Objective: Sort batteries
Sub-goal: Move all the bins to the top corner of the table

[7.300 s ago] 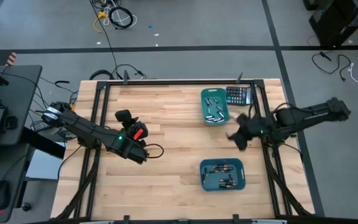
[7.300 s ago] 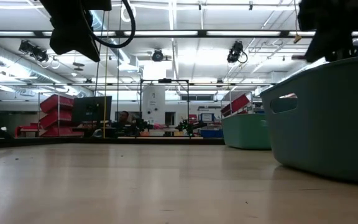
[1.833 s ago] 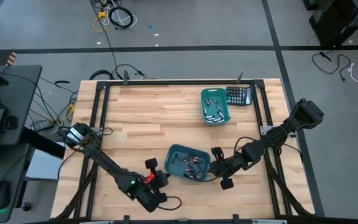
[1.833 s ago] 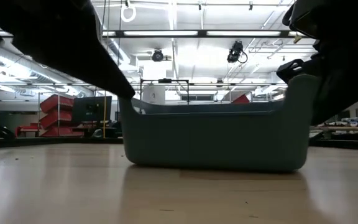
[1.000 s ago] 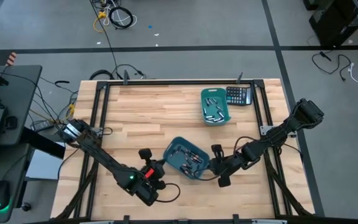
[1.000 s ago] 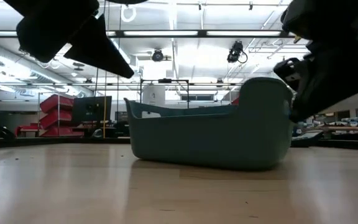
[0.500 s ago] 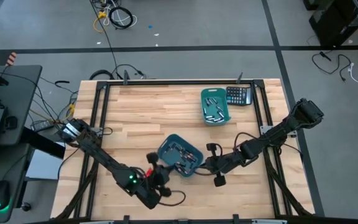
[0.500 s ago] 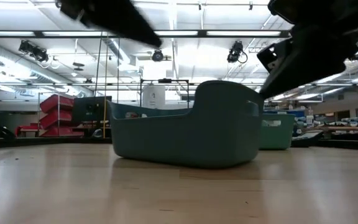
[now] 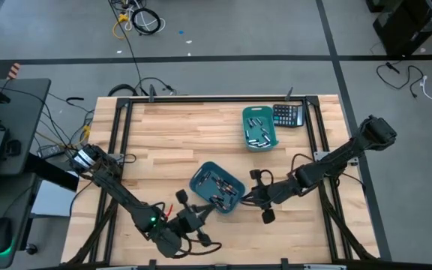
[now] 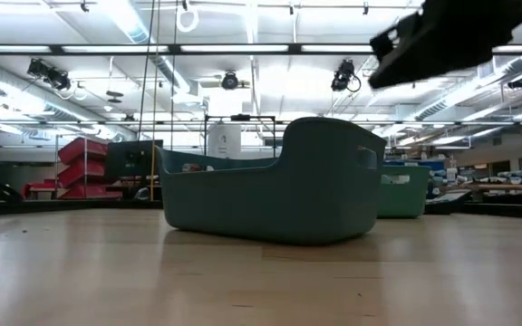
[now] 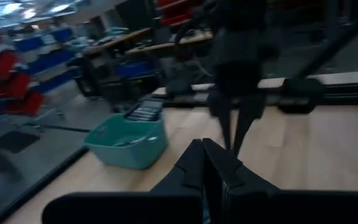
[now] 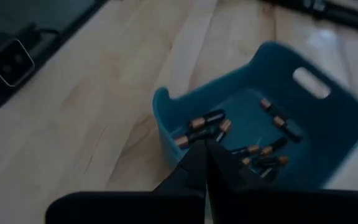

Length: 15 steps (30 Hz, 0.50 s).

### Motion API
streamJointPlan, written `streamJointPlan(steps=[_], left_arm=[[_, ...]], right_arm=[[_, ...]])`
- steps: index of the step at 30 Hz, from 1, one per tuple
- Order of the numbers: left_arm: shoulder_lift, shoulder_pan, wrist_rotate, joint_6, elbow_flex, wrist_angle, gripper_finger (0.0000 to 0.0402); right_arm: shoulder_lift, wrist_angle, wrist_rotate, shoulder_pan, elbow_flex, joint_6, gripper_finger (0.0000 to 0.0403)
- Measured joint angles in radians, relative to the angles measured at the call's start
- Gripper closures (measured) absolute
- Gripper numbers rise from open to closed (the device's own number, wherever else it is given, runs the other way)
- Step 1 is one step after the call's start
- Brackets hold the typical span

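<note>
A wide workshop with bright ceiling strip lights is showing beyond a pale wooden bench (image 9: 178, 142) in a dark metal frame. Two dark arms are reaching in over its front half. A teal bin (image 9: 217, 187) is sitting turned at an angle near the front middle of the bench, and a second teal bin (image 9: 259, 127) is standing near the back edge just beside a black calculator (image 9: 288, 115). The left gripper (image 9: 195, 217) is hovering just in front of the angled bin with its fingers together, holding nothing. The right gripper (image 9: 252, 193) is sitting beside that bin's right end, fingers also pressed together and empty. The batteries (image 12: 229, 138), dark with copper ends, are lying loose inside the angled bin; more cells (image 9: 258, 132) are lying in the back bin.
</note>
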Motion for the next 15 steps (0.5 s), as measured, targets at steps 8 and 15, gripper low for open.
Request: streamJointPlan(steps=[8, 15], left_arm=[[0.0, 0.081, -0.295, 0.116, 0.018, 0.376, 0.0401], [0.0, 0.192, -0.045, 0.429, 0.174, 0.906, 0.0401]], right_arm=[[-0.194, -0.048, 0.051, -0.083, 0.0, -0.025, 0.0403], [-0.248, -0.073, 0.055, -0.206, 0.0, -0.004, 0.0403]])
